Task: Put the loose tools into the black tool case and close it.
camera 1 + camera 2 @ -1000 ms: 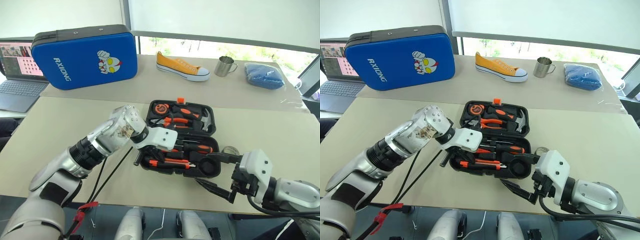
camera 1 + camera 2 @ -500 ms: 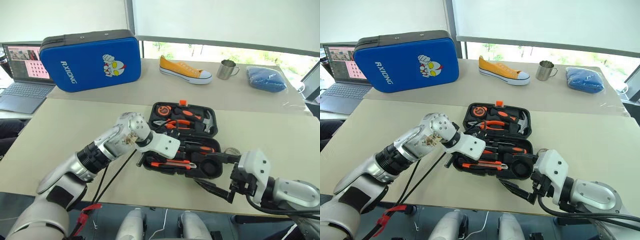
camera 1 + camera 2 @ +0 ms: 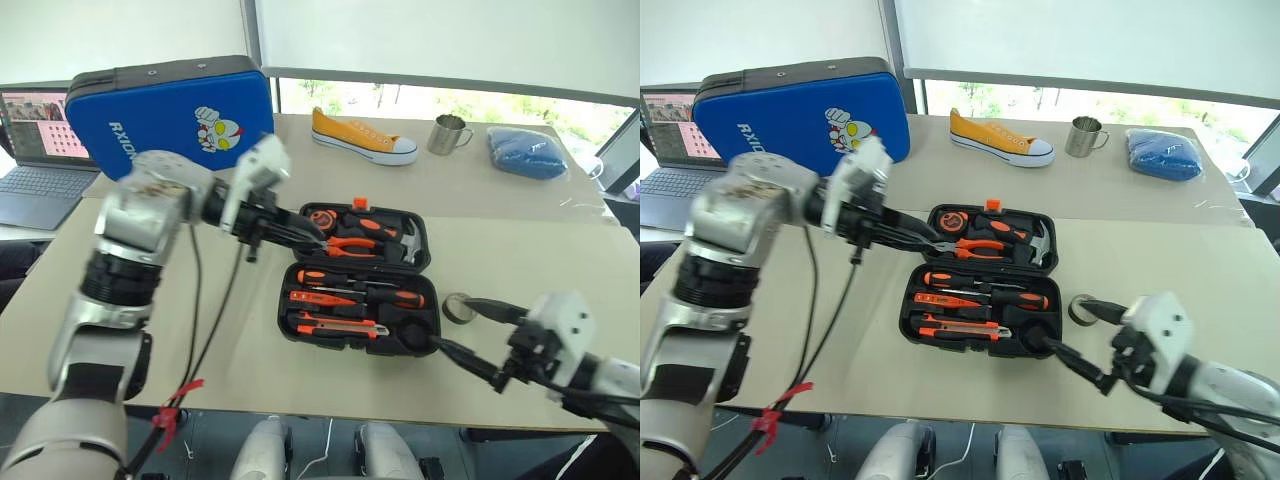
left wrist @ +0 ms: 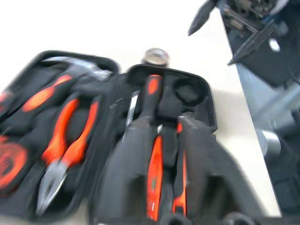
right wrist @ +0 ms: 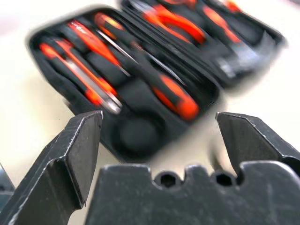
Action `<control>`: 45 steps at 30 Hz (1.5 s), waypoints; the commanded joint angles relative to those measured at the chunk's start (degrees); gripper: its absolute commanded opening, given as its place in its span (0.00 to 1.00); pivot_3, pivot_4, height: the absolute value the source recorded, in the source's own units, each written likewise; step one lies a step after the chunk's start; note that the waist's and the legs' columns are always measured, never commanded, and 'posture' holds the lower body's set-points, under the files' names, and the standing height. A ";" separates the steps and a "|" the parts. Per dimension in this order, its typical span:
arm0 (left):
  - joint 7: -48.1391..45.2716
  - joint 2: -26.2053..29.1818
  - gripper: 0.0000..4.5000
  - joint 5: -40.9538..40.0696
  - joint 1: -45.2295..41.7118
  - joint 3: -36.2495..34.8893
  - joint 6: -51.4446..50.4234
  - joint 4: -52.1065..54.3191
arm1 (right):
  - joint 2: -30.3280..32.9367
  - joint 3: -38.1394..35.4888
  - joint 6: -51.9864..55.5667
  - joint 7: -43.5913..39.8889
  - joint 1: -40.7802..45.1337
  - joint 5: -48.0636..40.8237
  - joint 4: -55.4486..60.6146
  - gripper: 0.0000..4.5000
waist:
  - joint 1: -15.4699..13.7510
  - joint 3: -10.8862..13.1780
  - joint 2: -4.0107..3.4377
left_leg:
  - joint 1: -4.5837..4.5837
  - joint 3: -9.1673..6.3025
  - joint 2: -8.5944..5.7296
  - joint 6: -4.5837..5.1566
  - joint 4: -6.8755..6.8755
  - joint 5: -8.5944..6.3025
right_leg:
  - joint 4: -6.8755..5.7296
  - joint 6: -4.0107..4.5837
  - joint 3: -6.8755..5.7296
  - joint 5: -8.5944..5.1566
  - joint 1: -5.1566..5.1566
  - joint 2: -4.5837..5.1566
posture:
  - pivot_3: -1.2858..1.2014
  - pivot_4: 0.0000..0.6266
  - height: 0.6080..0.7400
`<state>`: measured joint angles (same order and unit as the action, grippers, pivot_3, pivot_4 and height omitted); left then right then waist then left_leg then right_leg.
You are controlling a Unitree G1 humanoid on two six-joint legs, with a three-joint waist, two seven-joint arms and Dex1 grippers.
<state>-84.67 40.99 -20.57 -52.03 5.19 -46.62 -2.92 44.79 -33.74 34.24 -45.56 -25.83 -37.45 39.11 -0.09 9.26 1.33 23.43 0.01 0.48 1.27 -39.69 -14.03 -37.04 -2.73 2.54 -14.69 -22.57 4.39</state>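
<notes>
Head cams look down, wrist cams close; all share tool case (image 3: 358, 275).

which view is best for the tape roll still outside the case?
Left eye view: the tape roll lies whole on the table, just right of the black tool case. Right eye view shows it equally. Left wrist view catches it small, beyond the case's edge. Right wrist view doesn't resolve it.
</notes>
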 commanded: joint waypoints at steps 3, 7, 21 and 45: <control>-0.75 5.09 0.83 -3.62 10.66 -6.33 8.80 7.83 | 5.51 -11.46 -3.10 -11.13 -4.57 1.93 -11.21 1.00 | 0.10 0.03 0.03 | -0.13 0.08 0.05 0.00 0.04 -0.01 | 0.06 0.00 0.07 -0.01 0.11 0.03 | 0.52 0.24 1.00; 0.88 5.17 0.98 -4.83 13.29 -6.66 11.71 10.90 | 9.78 -8.90 -6.13 -15.45 -2.17 4.95 -16.16 1.00 | -0.05 0.07 0.09 | -0.12 0.11 0.15 -0.01 0.00 -0.01 | 0.14 0.03 0.04 0.01 0.16 -0.02 | 0.52 0.24 1.00; 5.71 6.15 0.98 -4.58 18.26 -3.91 17.56 17.74 | 17.03 28.96 -16.02 -22.21 34.14 21.80 -38.55 1.00 | 0.68 0.17 0.01 | -0.03 0.19 0.13 -0.01 0.08 -0.02 | 0.21 0.03 0.09 0.03 0.02 -0.01 | 0.52 0.24 1.00; 8.66 5.83 1.00 -4.24 15.64 -1.39 18.51 17.84 | 10.57 36.15 -23.65 -22.03 39.81 29.14 -42.48 0.01 | 0.87 0.17 0.02 | -0.11 0.18 0.13 -0.02 0.07 -0.02 | 0.11 0.02 0.09 0.04 0.04 -0.02 | 0.52 0.24 1.00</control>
<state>-76.37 46.82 -24.81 -35.36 3.76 -29.42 14.26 54.53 3.74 11.17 -67.38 14.32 -7.97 -5.35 0.78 9.44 1.35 23.33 0.19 0.60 1.25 -39.62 -14.05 -36.92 -2.72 2.63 -14.65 -22.54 4.37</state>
